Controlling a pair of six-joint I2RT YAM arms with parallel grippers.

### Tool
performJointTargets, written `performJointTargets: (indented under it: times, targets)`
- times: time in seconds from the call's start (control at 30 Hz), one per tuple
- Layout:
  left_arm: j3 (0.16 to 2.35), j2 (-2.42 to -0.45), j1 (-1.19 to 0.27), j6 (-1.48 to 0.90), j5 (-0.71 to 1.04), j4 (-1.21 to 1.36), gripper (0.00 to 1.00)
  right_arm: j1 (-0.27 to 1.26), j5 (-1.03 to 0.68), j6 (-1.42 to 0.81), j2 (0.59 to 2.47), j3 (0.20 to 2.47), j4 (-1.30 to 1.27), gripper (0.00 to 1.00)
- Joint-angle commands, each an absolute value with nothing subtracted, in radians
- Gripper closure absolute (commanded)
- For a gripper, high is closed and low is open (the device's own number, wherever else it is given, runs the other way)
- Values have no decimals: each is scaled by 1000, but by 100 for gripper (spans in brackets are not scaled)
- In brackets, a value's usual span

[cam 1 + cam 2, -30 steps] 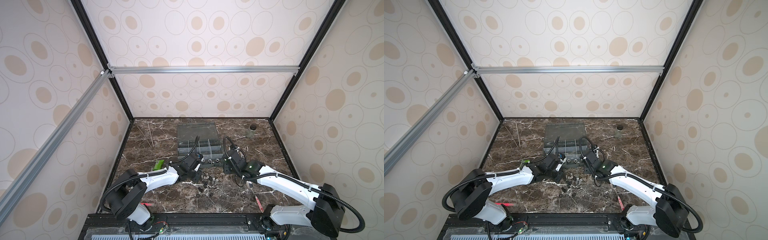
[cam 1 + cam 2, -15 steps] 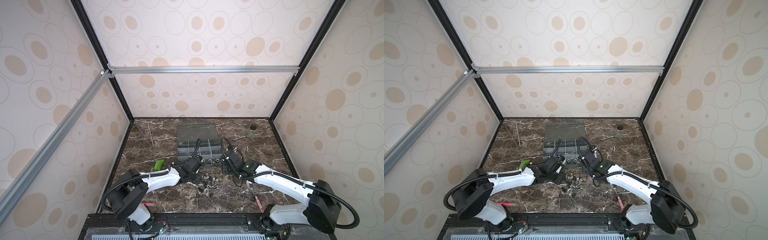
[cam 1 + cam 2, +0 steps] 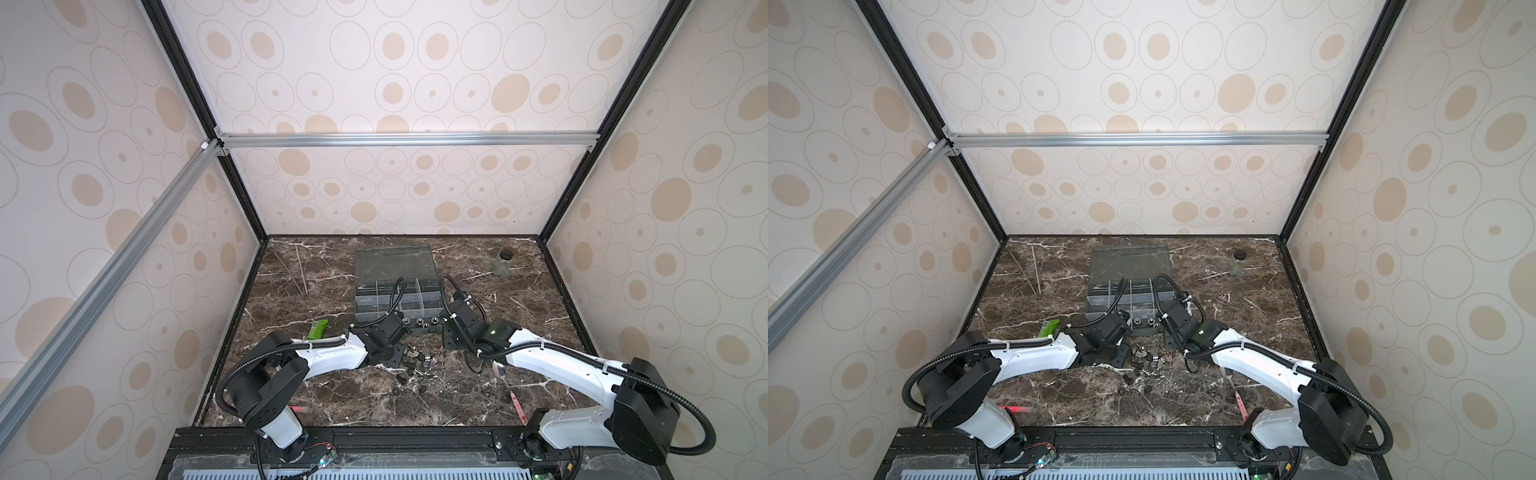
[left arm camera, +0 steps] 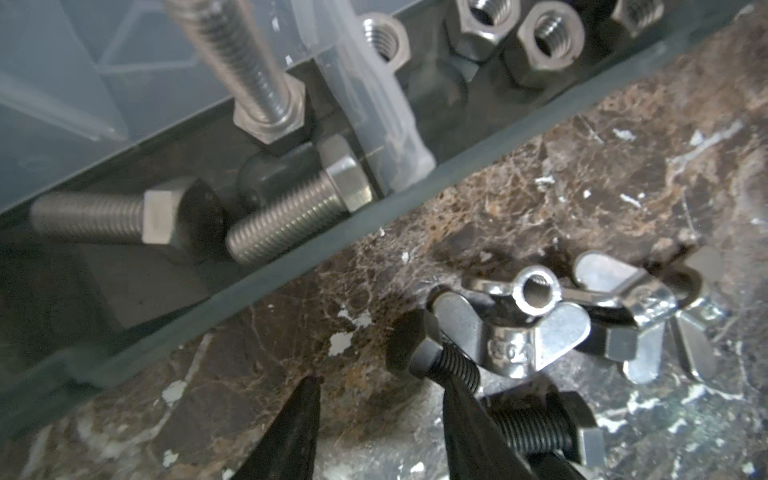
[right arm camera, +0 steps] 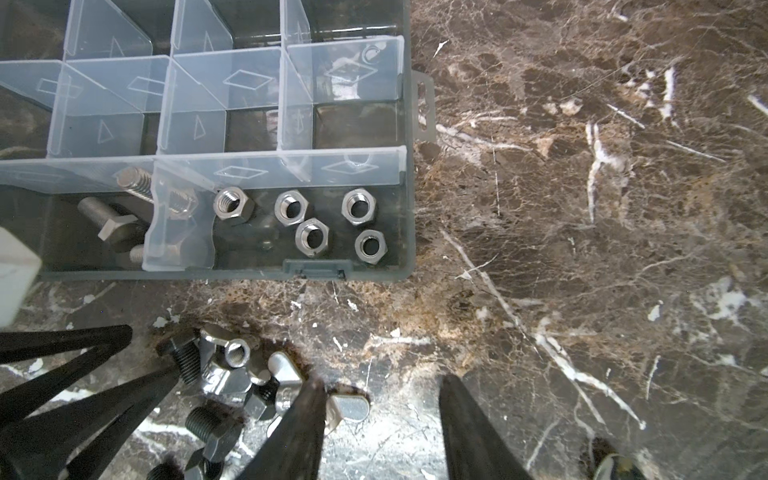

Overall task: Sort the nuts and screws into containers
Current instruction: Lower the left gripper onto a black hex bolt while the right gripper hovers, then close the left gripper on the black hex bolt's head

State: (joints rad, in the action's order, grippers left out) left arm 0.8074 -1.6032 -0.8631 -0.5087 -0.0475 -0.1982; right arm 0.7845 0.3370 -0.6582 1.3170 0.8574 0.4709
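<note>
Nearest you, a few dark pieces (image 3: 400, 379) lie scattered on the marble table (image 3: 332, 399), too small to tell as screws or nuts. Just beyond them sits the unsorted pile: shiny wing nuts (image 4: 536, 320) tangled with black screws (image 4: 532, 424).

Your left gripper (image 4: 376, 395) hangs low at the edge of that pile, jaws parted and holding nothing. One finger is right at a black screw, touching it or nearly so. Your right gripper (image 5: 382, 386) is at the pile's other side, also spread and empty, with a wing nut just beside one finger.

Past the pile comes the organizer box (image 5: 409, 174). In its front row, three silver screws (image 4: 291, 216) lie in one compartment. Five silver hex nuts (image 5: 312, 237) lie in the compartment next to it, across a translucent divider (image 5: 178, 224). The rear compartments (image 5: 266, 120) hold nothing, as far as you can see. The clear lid (image 3: 392, 262) lies open behind the box.

Judge the job as partly done: the silver hex hardware is sorted, but the wing nuts and black screws on the table are yours to clear.

Farthest back, the glass jar (image 3: 502, 268) and the thin sticks (image 3: 298, 270) are no part of it.
</note>
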Motion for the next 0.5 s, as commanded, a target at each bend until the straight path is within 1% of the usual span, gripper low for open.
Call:
performJointTargets:
  times: [0.0, 0.27, 0.47]
  targets:
    - [831, -1588, -874, -528, -59, -190, 51, 788, 344, -672, 1296, 852, 487, 52]
    - [831, -1566, -877, -548, -31, -169, 51, 788, 342, -665, 1299, 856, 490, 52]
    - [850, -1596, -877, -560, -31, -155, 51, 788, 344, -661, 1302, 858, 493, 52]
